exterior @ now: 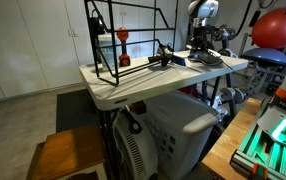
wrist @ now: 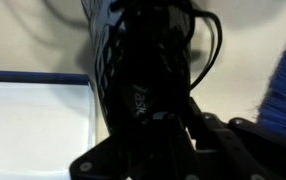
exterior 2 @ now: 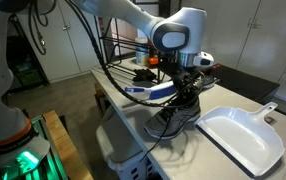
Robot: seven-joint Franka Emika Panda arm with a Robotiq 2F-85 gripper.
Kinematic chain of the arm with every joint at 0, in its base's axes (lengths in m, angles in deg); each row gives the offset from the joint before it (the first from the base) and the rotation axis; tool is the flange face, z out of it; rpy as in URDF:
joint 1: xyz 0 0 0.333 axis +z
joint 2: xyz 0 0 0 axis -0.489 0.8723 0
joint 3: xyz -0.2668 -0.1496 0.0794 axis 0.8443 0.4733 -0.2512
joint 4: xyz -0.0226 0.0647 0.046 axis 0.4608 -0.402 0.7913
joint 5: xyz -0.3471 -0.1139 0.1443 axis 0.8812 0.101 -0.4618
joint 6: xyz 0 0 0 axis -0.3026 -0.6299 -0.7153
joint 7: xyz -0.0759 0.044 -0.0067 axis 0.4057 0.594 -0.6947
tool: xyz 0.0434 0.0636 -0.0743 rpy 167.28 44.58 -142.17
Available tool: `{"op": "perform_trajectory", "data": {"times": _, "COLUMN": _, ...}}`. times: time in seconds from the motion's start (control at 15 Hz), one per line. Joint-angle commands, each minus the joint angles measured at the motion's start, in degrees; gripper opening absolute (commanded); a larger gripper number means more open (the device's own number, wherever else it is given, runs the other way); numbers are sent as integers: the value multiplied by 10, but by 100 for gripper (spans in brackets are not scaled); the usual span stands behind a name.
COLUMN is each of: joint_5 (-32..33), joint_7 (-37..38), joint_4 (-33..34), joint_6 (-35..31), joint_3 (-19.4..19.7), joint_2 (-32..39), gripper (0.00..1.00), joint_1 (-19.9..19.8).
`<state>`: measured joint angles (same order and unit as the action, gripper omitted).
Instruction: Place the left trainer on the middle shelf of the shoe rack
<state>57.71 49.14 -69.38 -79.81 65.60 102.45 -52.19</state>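
The gripper (exterior 2: 186, 99) sits over the left trainer (exterior 2: 173, 120) on the counter (exterior: 133, 86), closure I cannot confirm; lifting and placing it on the middle shelf (exterior: 138, 37) are outstanding.

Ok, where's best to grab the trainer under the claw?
Probably across the upper of the trainer by its laced opening, from straight above: it seems to sit sole-down on the table, leaving its narrow top facing the claw.
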Motion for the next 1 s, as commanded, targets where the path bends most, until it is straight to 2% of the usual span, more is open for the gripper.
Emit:
{"op": "perform_trajectory", "data": {"times": 0.0, "joint_5": 21, "joint_7": 30, "joint_4": -37, "joint_6": -16, "joint_3": 5, "joint_2": -47, "gripper": 1, "joint_1": 13}}
{"op": "perform_trajectory", "data": {"times": 0.47, "joint_5": 52, "joint_7": -83, "joint_4": -168, "joint_6": 23, "joint_3": 0, "joint_2": -235, "gripper": 3, "joint_1": 29}}
{"op": "perform_trajectory", "data": {"times": 0.73, "joint_5": 109, "joint_7": -107, "joint_4": -236, "joint_6": 34, "joint_3": 9, "joint_2": -336, "gripper": 3, "joint_1": 53}}
{"op": "perform_trajectory", "data": {"times": 0.93, "joint_5": 96, "joint_7": -191, "joint_4": -287, "joint_6": 34, "joint_3": 17, "joint_2": -408, "gripper": 3, "joint_1": 73}}
